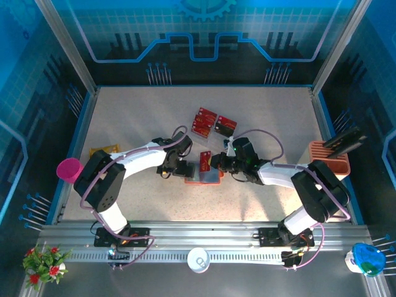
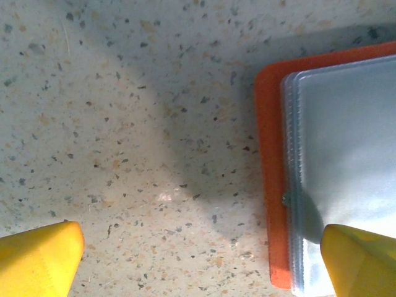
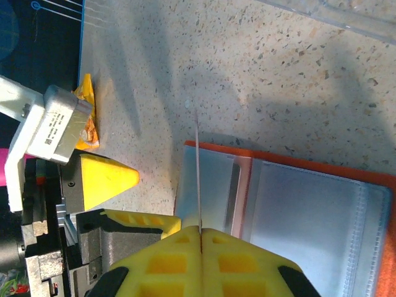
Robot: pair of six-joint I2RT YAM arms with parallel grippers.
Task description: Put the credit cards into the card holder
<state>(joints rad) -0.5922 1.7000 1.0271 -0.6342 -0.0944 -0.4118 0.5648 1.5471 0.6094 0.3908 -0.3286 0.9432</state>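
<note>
The card holder (image 1: 206,175) lies open mid-table, orange-red with grey inner pockets (image 3: 309,210). My right gripper (image 3: 200,228) is shut on a thin credit card (image 3: 197,173), seen edge-on and slanting over the holder's right pocket. From above this card (image 1: 205,158) looks red, just beyond the right gripper (image 1: 214,162). My left gripper (image 2: 198,260) is open just left of the holder, its right fingertip (image 2: 359,260) over the holder's grey pocket and the orange edge (image 2: 272,185) between its jaws. More red credit cards (image 1: 212,123) lie farther back.
A peach slotted stand (image 1: 328,158) holding a dark item stands at the right edge. A pink cup (image 1: 68,168) and a yellow packet (image 1: 102,150) sit at the left. A clear plastic tray (image 3: 346,15) lies beyond the holder. A white cup (image 1: 199,260) rests on the near rail.
</note>
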